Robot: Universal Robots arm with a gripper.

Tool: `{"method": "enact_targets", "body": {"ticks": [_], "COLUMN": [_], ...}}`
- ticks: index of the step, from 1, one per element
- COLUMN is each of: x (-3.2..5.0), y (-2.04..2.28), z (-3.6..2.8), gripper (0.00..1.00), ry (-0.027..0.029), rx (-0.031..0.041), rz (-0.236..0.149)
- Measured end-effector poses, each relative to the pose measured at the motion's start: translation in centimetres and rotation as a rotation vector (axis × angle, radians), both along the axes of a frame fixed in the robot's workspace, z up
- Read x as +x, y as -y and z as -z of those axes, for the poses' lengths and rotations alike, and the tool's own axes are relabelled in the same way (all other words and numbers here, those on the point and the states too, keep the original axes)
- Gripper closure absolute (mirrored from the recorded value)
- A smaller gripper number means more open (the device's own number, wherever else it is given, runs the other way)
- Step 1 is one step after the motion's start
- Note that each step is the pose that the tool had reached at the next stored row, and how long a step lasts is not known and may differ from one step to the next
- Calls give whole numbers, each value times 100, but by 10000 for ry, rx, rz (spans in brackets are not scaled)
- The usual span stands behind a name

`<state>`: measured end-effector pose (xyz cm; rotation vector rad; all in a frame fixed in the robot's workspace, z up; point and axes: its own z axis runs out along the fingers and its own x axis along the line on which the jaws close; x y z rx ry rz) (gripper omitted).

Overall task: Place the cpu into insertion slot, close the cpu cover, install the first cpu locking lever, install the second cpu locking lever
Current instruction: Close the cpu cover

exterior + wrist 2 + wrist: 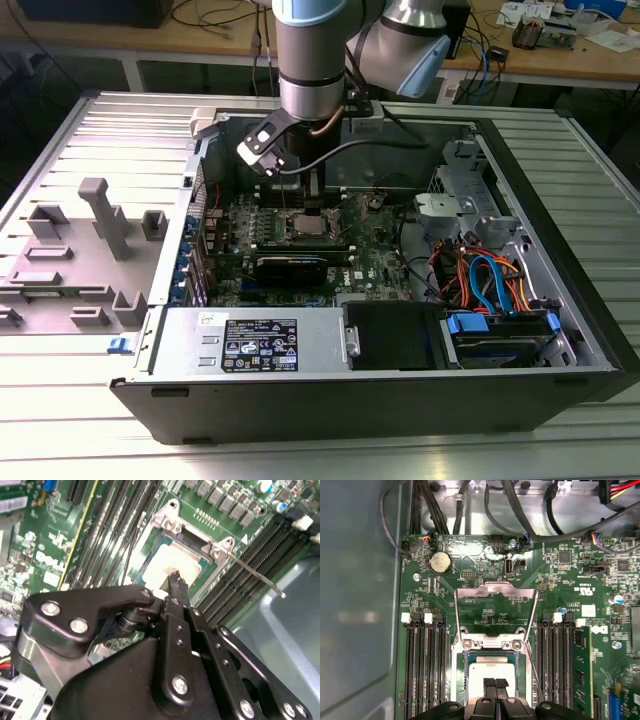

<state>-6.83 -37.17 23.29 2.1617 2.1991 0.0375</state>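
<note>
Item: cpu, silver-topped, lying flat inside the insertion slot on the green motherboard, as seen in the first wrist view. It looks level within the slot's rim, though full seating cannot be confirmed. Gripper: directly over the slot's centre, jaws drawn together with nothing visible between them, tips at or just above the chip's top; contact cannot be told. Cpu cover: open, lying back beyond the slot's hinge edge, with bare board showing through its cut-out. Locking lever, second wrist view: unlatched, slanting away from a corner of the slot across the black memory slots. Standing of the work, as judged: chip placed; cover and levers not yet done. Hazards, as judged: pressure from the narrow closed tips on a chip not squarely keyed could bend the slot's contacts or tilt the chip. Tips dragged sideways could scuff the metal top or push the chip against the slot's rim. The free lever, thin and springy, could slip off the tips or catch on the memory slots. The cover could jam if brought down on a chip sitting askew in the slot.
</note>
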Motion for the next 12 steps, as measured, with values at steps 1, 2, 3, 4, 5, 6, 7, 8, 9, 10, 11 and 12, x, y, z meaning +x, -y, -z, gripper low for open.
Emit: {"method": "enact_targets", "body": {"ticks": [1, 2, 3, 4, 5, 6, 7, 8, 9, 10, 11, 12], "x": [1, 1, 0, 0, -1, 0, 0, 0, 0, 0, 0, 0], "y": [-1, -2, -2, -2, -2, -4, -3, -3, -4, -4, -4, -4], "z": [-14, -28, -51, -63, -75, -88, -94, -96, -97, -98, -99, -99], "gripper": [89, 89, 89, 89, 89, 89, 89, 89, 89, 89, 89, 89], "ry": [1, 0, -2, -6, -20, -83, -137, -185, -251, -327, -376, -381], "rx": [-21, -30, -43, -50, -57, -76, -97, -100, -102, -106, -108, -109], "rz": [-1, -2, -1, 0, 1, 1, -1, -1, -1, -1, -2, -2]}}
